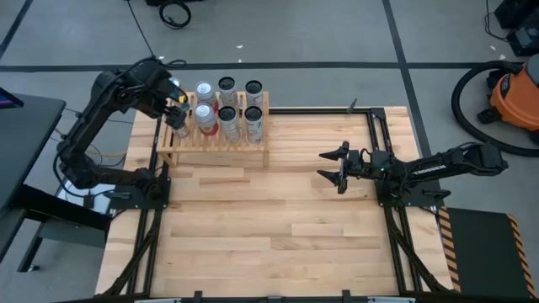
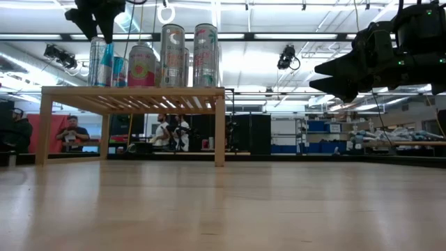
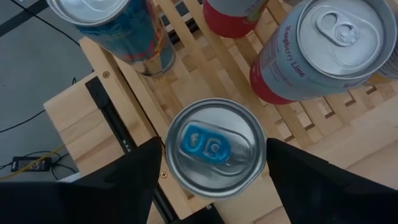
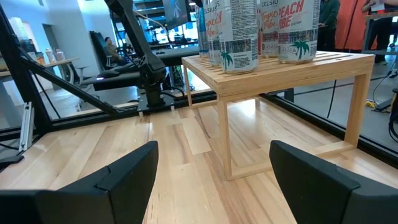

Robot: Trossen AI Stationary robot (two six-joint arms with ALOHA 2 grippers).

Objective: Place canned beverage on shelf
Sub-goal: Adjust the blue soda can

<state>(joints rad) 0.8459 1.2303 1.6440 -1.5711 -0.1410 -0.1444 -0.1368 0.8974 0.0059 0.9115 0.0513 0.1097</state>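
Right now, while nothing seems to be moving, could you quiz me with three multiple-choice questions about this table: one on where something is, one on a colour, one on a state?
1. Where is the left gripper?
A. Low over the bare middle of the table
B. Above one end of the low light-wood slatted shelf, at a can
C. Beside the orange vacuum on the floor

2. What colour is the pull tab on the silver-topped can right under the left wrist camera?
A. Red
B. Silver
C. Blue

3. How is the right gripper?
A. Open and empty
B. Shut on a can
C. Shut on the shelf's leg

Answers:
1 B: the high view shows the left gripper over the shelf end nearest that arm.
2 C: the can carries a blue tab.
3 A: the right gripper hangs over the wooden table, fingers spread, nothing between them.
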